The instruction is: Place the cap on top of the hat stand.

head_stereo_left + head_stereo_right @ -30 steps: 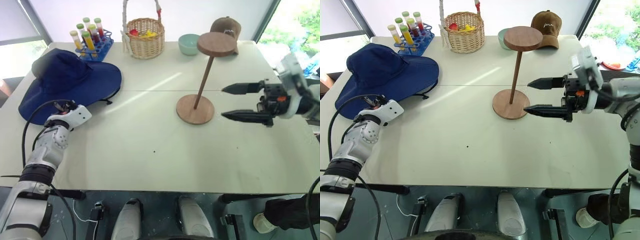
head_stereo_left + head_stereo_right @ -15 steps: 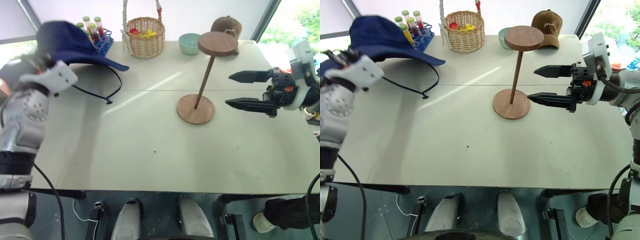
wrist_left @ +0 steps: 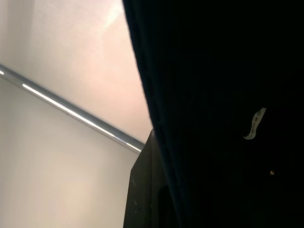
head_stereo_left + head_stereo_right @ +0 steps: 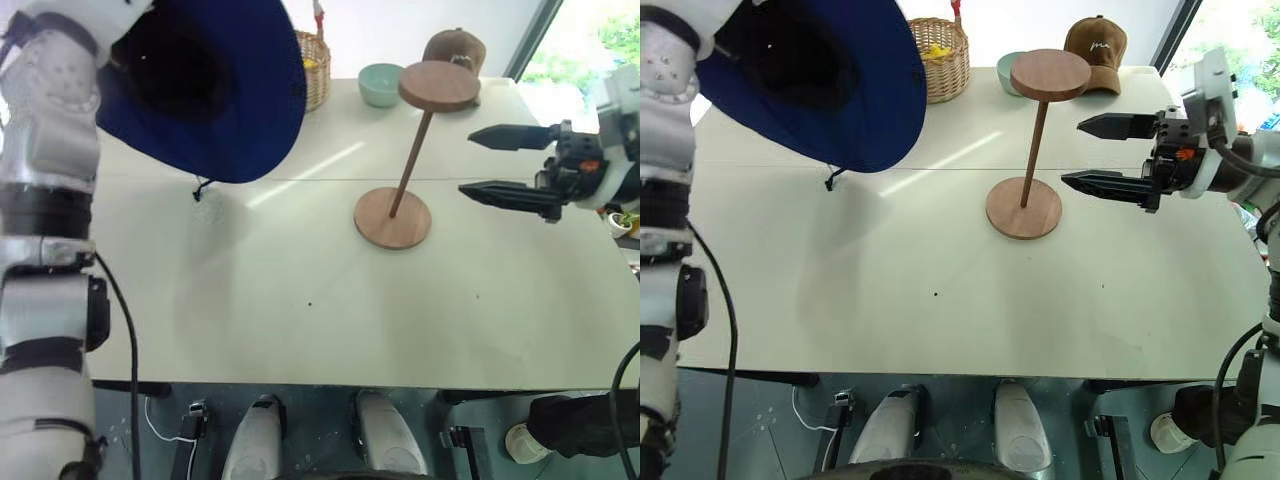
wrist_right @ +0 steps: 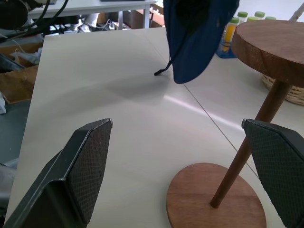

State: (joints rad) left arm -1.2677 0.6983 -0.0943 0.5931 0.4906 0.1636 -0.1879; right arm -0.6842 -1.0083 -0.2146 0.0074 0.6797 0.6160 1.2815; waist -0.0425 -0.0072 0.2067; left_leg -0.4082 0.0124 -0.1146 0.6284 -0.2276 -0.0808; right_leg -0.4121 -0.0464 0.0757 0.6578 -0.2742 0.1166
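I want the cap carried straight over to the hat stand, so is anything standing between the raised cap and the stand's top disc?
Nothing visible does. The cap hangs raised above the table, and the space between it and the hat stand is open. The right gripper waits open on the stand's far side; the basket sits farther back.
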